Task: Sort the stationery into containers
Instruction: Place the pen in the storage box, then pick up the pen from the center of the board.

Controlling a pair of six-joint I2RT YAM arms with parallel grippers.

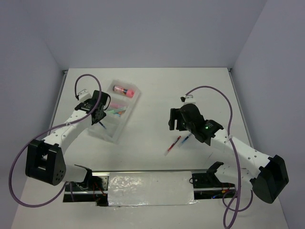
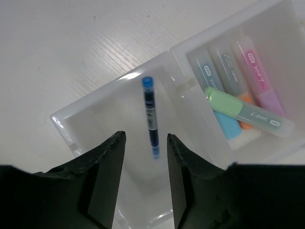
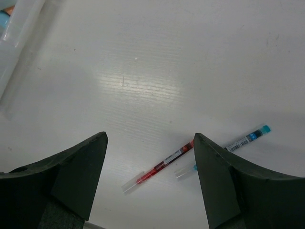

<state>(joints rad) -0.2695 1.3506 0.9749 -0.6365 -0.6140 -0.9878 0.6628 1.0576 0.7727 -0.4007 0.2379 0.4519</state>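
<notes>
blue pen (image 2: 151, 117) | thin straight barrel | translucent plastic tray (image 2: 109, 86)

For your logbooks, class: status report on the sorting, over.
Left gripper open over tray, blue pen inside. Right gripper open above red pen, second blue pen on table. Nothing in the way.

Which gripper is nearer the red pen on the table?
Right. The right gripper hovers close to the red pen; the left gripper is far off, over the tray.

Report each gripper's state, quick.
Left gripper: open, empty, over the blue pen in the tray.
Right gripper: open, empty, above the red pen.
</notes>
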